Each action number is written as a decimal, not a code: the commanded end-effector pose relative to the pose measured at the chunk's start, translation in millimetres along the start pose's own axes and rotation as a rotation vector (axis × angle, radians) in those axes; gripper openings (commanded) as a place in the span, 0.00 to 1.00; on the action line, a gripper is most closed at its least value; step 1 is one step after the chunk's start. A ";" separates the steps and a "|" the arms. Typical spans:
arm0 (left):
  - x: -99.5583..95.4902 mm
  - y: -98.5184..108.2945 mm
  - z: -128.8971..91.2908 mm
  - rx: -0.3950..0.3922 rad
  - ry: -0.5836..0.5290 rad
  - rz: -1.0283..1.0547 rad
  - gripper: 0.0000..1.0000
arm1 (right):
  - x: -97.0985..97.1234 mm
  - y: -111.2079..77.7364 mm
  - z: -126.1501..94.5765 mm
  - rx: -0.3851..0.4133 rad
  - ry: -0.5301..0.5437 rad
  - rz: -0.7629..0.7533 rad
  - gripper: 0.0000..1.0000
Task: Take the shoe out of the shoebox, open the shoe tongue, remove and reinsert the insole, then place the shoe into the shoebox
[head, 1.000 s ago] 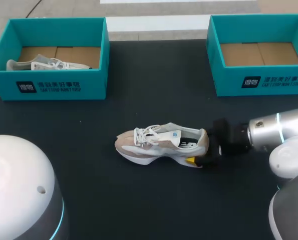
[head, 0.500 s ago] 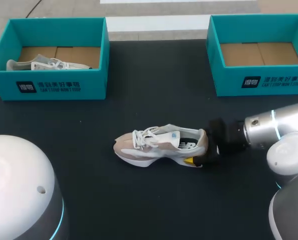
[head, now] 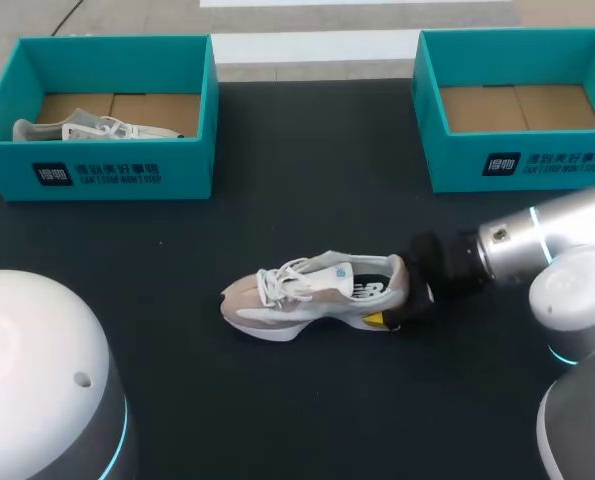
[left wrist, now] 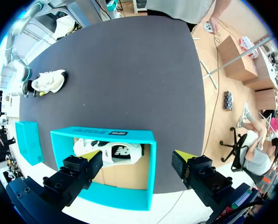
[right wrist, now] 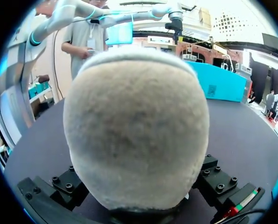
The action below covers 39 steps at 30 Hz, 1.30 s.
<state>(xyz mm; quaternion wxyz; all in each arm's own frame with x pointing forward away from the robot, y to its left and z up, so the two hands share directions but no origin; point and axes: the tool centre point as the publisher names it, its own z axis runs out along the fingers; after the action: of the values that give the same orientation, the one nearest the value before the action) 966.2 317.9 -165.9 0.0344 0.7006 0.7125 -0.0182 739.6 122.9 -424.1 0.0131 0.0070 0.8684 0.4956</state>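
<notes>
head view: on black table [head: 307,200], right fingers [head: 375,320] clamp shoe [head: 307,295] heel; left fingers [left wrist: 180,156] spread, empty.

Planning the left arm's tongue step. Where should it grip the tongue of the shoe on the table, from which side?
Pinch the tongue at its free top edge, just behind the laces, coming down from above. The shoe looks roughly upright with its opening facing up, and the right gripper is shut on the heel, so that end is blocked and the shoe should hold steady.
</notes>
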 end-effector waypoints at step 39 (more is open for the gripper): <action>-16.0 -5.8 1.0 -0.013 0.080 -0.114 1.00 | -6.7 -0.4 7.0 0.004 0.014 0.006 0.00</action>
<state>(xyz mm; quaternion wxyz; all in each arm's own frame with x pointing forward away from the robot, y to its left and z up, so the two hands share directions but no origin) 964.4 316.8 -166.6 0.0313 0.6928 0.7201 -0.0204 743.3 124.9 -424.5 0.0054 0.0057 0.8683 0.4960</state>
